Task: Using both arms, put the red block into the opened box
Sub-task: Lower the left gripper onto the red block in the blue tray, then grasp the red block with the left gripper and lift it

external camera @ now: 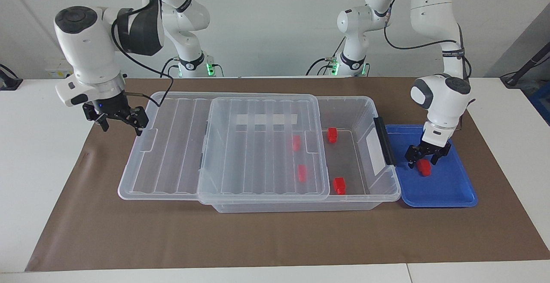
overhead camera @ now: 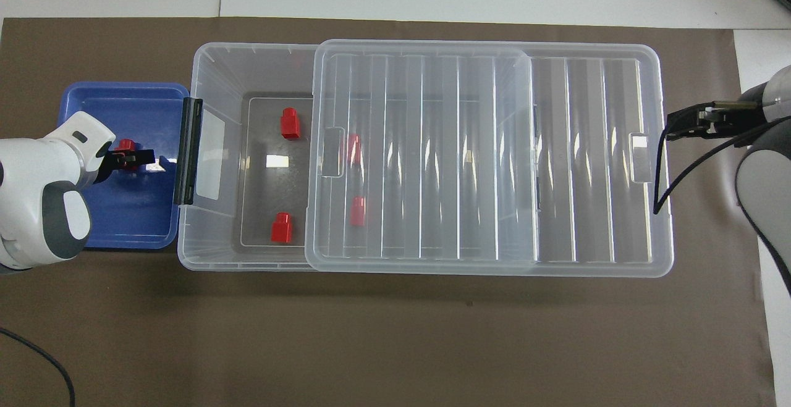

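While the left gripper (external camera: 422, 159) stood low over the blue tray (external camera: 447, 193), its fingers were spread on both sides of the red block (external camera: 424, 168), which lay on the tray floor beside the box (external camera: 365, 107). The grip was not yet made. If the fingers closed on the stepped narrow end, the block could turn or slip out. One fingertip could also press on the block's top and push it away. The lid (external camera: 262, 145) covered much of the box, so a release too far over it would leave the block on the lid. The right gripper (external camera: 121, 122), also spread, was moving near the lid's end at the right arm's end of the table.
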{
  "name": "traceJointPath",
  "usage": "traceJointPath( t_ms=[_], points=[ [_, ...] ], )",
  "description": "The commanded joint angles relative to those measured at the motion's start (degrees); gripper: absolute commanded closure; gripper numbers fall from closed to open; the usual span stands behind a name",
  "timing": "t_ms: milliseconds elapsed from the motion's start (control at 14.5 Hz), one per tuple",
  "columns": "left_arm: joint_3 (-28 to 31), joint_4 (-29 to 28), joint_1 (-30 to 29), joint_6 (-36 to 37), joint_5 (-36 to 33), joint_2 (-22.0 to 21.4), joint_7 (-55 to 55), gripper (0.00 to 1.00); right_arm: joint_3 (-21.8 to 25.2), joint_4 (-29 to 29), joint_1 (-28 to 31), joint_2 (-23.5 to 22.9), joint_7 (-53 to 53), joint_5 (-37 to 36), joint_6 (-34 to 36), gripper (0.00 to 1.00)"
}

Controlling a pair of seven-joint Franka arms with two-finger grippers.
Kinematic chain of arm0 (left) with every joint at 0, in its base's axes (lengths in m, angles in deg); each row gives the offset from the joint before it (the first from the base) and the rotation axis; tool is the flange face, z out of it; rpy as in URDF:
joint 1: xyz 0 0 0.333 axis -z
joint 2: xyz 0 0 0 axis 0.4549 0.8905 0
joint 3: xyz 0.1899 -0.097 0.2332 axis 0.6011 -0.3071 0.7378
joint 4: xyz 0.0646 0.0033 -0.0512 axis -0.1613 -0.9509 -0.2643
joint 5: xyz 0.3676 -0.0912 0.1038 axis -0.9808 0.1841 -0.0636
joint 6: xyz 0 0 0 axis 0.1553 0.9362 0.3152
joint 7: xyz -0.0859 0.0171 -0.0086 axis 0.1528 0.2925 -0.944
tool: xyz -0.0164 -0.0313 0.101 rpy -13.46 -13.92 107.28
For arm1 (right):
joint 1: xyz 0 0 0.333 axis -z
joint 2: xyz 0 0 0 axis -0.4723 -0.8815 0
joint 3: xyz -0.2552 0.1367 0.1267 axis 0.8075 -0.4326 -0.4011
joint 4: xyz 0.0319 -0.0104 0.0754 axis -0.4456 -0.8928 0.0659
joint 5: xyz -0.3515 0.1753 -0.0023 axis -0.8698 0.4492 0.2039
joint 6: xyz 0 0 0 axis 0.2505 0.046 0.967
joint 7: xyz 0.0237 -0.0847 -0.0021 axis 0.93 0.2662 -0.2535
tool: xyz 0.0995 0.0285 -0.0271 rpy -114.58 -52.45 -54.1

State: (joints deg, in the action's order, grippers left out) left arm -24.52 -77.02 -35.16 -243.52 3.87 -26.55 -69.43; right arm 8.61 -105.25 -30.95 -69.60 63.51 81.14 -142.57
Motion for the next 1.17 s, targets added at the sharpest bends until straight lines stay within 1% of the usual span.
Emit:
traceJointPath(
  t_ms=[0, 69, 138, 206, 412, 481, 619, 688, 825, 1100],
  points=[
    [-0.3, 0.3, -1.4, -1.6, -0.1, 0.7, -1.7, 0.22, 0.1, 1.0, 0.7, 3.9, -0.6, 3.6, 4.8, 0.00],
    [-0.3, 0.3, -1.4, -1.7, -0.1, 0.7, -1.7, 0.42, -0.1, 1.1, 0.6, 4.9, -0.3, 3.6, 7.1, 0.00],
    [-0.3, 0.3, -1.4, -1.7, -0.1, 0.7, -1.6, 0.58, -0.2, 0.5, 0.6, 6.1, 1.0, 3.5, 9.1, 0.00],
    [-0.3, 0.3, -1.4, -1.6, -0.1, 0.7, -1.6, 0.64, -0.2, -0.4, 0.7, 7.0, 1.9, 3.4, 10.0, 0.00],
    [-0.3, 0.5, -1.5, -1.4, -0.1, 0.7, -1.5, 0.62, -0.3, -2.0, 0.0, 7.7, 2.6, 3.1, 9.3, 0.00],
    [-0.3, 1.8, -1.2, -0.5, -0.1, 0.6, -1.3, 0.62, -0.4, -2.1, -0.6, 7.8, 3.3, 3.1, 9.3, 0.00],
    [-0.4, 3.0, -0.4, 2.5, -0.1, -0.4, -1.0, 0.62, -0.4, -2.1, -1.4, 7.8, 3.0, 3.1, 9.5, 0.00],
    [-0.5, 3.8, -0.2, 4.8, -0.1, -1.9, -0.9, 0.61, -0.4, -1.9, -1.4, 7.7, 2.6, 3.0, 9.5, 0.00],
    [-0.8, 6.4, -0.1, 11.3, -0.1, -4.6, -0.1, 0.61, -0.3, -1.8, -1.3, 7.6, 2.4, 3.0, 9.8, 0.00],
    [-0.9, 15.9, 1.8, 30.3, 0.2, -8.3, 1.6, 0.61, -0.3, -1.8, -1.3, 7.7, 2.4, 3.0, 10.0, 0.00]
  ],
)
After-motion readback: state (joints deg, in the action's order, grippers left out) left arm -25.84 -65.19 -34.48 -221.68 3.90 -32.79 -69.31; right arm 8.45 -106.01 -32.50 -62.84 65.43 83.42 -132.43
